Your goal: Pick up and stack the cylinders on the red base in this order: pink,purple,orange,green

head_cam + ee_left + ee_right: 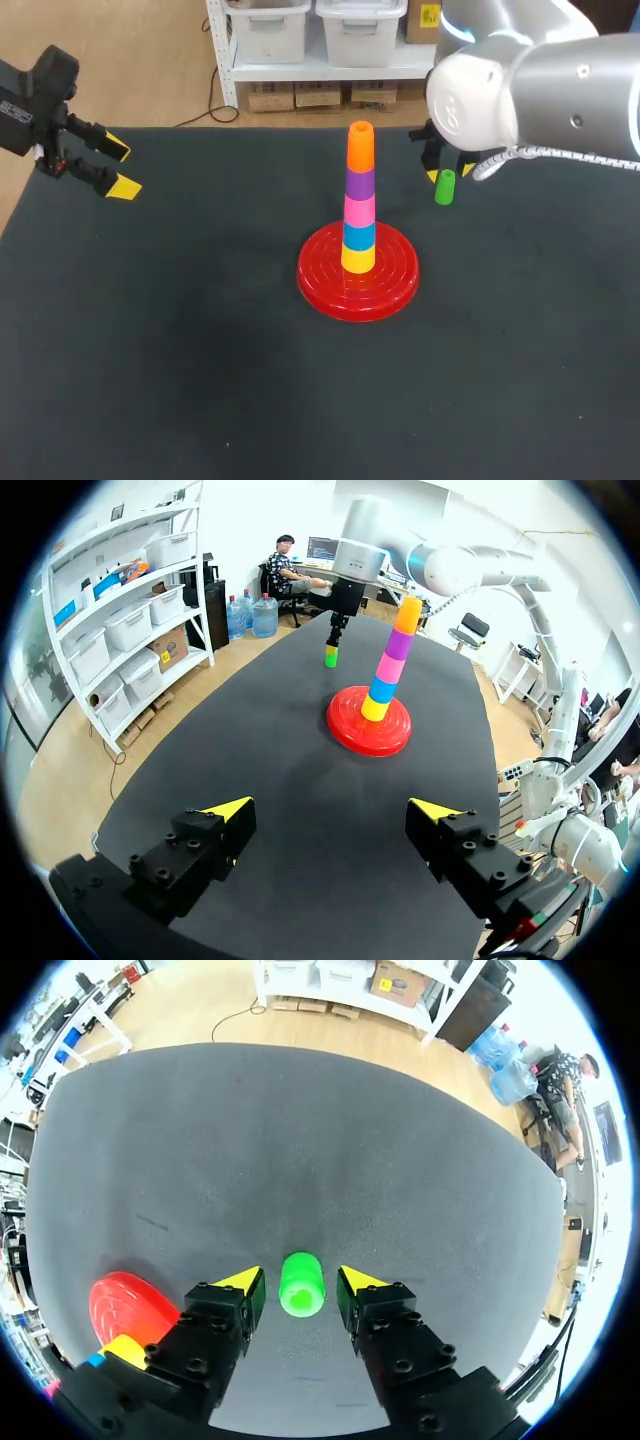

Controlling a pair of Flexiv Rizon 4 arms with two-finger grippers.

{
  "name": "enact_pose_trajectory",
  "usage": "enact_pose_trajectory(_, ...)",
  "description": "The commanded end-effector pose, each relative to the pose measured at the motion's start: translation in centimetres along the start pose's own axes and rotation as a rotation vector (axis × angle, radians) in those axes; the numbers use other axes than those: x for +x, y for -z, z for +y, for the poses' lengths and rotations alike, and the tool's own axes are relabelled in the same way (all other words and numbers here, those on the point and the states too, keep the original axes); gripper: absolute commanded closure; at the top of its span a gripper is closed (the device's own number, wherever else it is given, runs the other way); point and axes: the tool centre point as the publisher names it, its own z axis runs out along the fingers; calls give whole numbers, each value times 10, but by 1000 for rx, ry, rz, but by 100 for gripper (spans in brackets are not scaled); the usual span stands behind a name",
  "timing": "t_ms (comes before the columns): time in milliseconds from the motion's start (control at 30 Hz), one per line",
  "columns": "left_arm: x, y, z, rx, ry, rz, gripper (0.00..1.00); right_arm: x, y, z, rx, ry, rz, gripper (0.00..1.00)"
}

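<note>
The green cylinder (445, 187) (301, 1286) stands on the black table, right of the tower. My right gripper (300, 1280) (448, 175) is lowered around it, one finger on each side. A thin gap shows on both sides, so it is open. The red base (358, 280) (122, 1305) holds a tower (360, 200) (390, 665) of yellow, blue, pink, purple and orange (360, 146) from bottom to top. My left gripper (121, 168) (335, 815) hangs open and empty over the table's far left edge.
The black table (200, 340) carries nothing else that I can see. My right arm's large grey wrist (540, 85) hangs over the back right corner, close to the tower's upper rings.
</note>
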Motion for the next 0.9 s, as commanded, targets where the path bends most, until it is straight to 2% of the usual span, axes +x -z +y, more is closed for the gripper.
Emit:
enact_pose_trajectory(33, 1, 0, 0, -2, -1, -2, 0, 5, 0, -1, 2, -3, -50, 54)
enact_pose_trajectory(900, 1, 0, 0, -2, -1, -2, 0, 0, -3, -1, 0, -9, -43, 62)
